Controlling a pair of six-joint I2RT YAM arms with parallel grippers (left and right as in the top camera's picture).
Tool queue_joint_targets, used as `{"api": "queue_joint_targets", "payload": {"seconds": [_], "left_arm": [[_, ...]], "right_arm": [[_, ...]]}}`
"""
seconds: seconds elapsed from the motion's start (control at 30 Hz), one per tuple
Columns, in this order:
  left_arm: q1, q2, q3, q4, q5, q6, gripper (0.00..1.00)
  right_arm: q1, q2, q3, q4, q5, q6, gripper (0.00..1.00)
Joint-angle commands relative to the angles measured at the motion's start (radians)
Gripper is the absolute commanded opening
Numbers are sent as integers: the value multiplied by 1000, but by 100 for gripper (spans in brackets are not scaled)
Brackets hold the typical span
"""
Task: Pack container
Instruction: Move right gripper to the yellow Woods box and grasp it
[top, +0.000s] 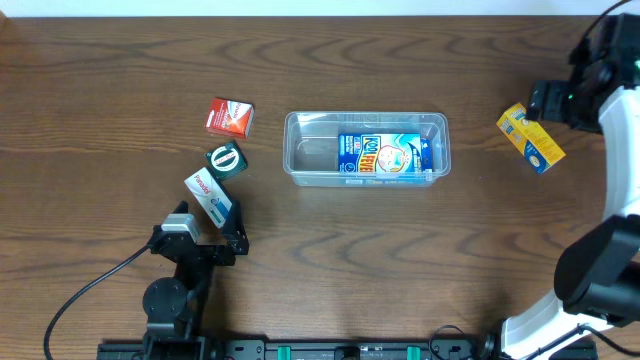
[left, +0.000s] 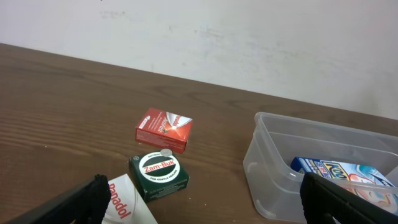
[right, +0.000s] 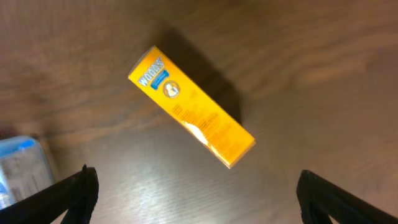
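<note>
Both grippers stand empty with their jaws spread wide. The right gripper (right: 198, 196) hangs over a yellow box (right: 193, 118), which lies flat and slantwise just ahead of its fingers, touched by neither. The left gripper (left: 202, 208) sits well above the table (top: 120, 80), with a white box (left: 124, 202) right beside its left finger. A green box (left: 158, 176) sits just beyond that and a red box (left: 164, 129) a little further out. The container (left: 267, 162) lies ahead of this gripper and off to its right. It is well apart from the right gripper, across the table. A blue box (top: 385, 155) lies flat inside the container and takes up the half of the floor nearer the right arm. By my reckoning the packing has barely begun, with one box in, four out on the wood, and neither gripper holding anything. The container is clear, thin-looking plastic, rectangular with rounded corners and a rolled rim, and the wood shows through its walls. The boxes look like printed cardboard with crisp edges. The yellow one is long and slim. The green one is squat and nearly square, with a round white emblem on top. The red one is a flat little carton. The table is dark brown with a strong wavy grain and a dull sheen.
</note>
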Motion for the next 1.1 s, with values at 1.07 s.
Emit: {"api": "queue_joint_targets", "payload": {"seconds": [1.07], "left_arm": [[4,-1,-17,-33,20,10,98]], "right_arm": [[-12,182,-367,522,-92,-8,94]]}}
